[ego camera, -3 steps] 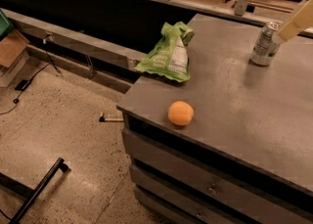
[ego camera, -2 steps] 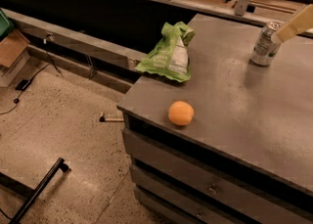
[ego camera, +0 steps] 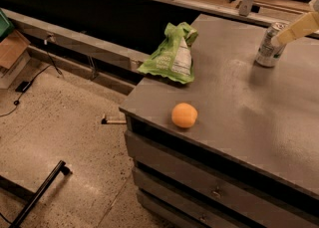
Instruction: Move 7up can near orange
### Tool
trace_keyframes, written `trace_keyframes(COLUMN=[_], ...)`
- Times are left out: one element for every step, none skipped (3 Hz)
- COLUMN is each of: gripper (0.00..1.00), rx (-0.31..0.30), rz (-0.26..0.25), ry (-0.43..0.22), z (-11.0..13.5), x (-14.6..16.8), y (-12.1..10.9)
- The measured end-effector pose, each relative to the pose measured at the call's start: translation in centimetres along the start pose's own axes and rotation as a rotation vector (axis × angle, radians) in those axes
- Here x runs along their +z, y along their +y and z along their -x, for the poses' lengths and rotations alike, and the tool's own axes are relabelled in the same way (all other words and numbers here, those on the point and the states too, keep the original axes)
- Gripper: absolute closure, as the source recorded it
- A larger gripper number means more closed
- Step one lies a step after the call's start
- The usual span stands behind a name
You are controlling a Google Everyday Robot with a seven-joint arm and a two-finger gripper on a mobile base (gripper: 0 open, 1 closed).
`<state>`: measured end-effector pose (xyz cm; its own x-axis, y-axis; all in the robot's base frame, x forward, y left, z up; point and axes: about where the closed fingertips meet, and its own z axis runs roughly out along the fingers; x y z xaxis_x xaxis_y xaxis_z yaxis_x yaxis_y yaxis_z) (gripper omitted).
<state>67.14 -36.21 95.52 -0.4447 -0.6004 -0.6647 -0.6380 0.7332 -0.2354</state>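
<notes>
The 7up can (ego camera: pixel 268 49), silver-grey with greenish print, stands upright at the far right of the grey table top (ego camera: pixel 239 97). The orange (ego camera: pixel 184 115) lies near the table's front left edge, well apart from the can. My gripper (ego camera: pixel 280 37) comes in from the right edge of the camera view as a cream-coloured part that reaches the can's upper side. Most of the gripper is out of view.
A green chip bag (ego camera: pixel 172 55) lies at the table's left edge, between the orange and the far side. Drawers (ego camera: pixel 214 192) run below the table front. A speckled floor with a dark metal bar (ego camera: pixel 40 194) lies to the left.
</notes>
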Motion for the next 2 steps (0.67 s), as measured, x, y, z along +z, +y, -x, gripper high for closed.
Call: trace_keyframes(gripper=[0.0, 0.0], rx=[0.036, 0.051], rz=[0.045, 0.073], ry=[0.01, 0.017], z=[-0.7, -1.1], x=[2.9, 4.4], y=[0.6, 1.1])
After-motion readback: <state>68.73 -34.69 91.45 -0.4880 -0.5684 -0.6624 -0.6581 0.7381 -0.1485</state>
